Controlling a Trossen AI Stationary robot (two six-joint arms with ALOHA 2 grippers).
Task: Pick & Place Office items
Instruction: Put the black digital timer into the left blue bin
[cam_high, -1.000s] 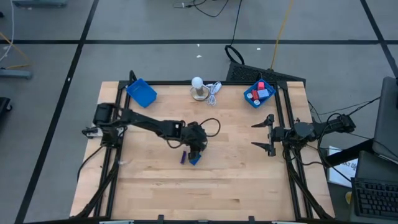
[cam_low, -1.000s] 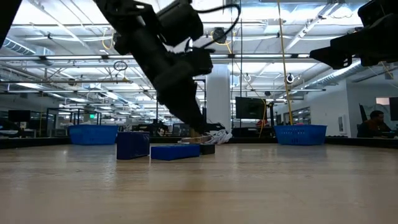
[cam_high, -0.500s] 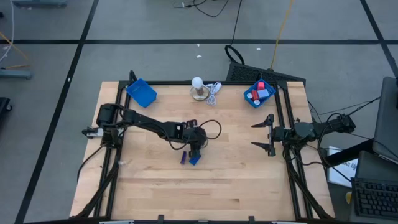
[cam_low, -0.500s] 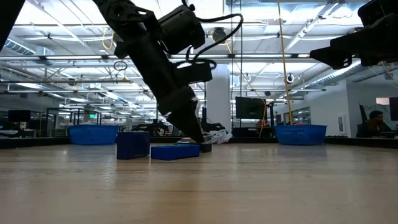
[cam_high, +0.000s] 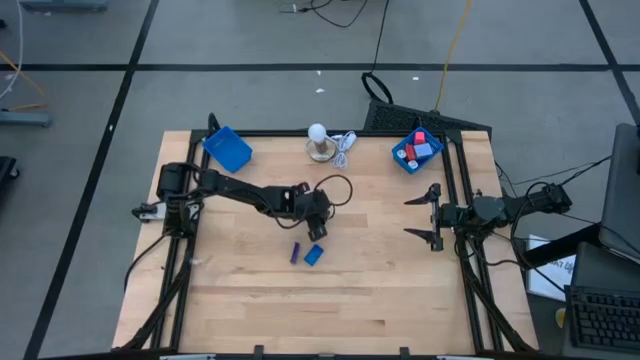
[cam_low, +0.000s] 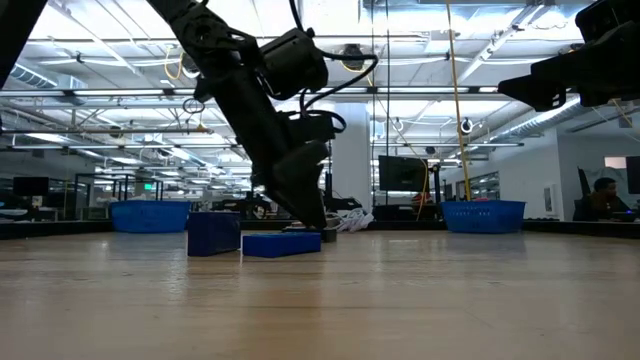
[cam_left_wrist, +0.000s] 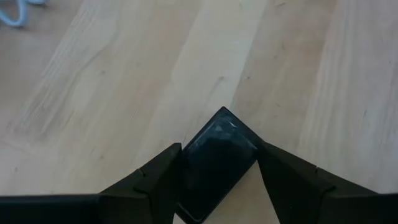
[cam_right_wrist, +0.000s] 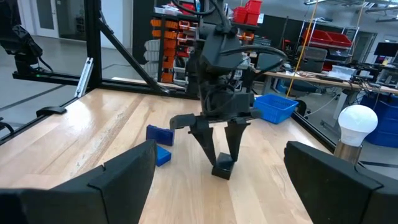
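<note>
Two tools: left tool (cam_left_wrist: 217, 163) grips a dark grey block (cam_left_wrist: 216, 162); right tool (cam_high: 434, 211) gapes wide, empty.

industrial lab: ceiling trusses (cam_low: 450, 95), shelving (cam_right_wrist: 171, 43)

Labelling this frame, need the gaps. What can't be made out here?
- Dark grey block in the left gripper: its lower end is cut off by the left wrist view's edge and hidden by the fingers.
- Items in the right blue tray: too small in the high view to count.
- Purple piece: shape too small in the high view.
- Right gripper waits open at the table's right edge.
</note>
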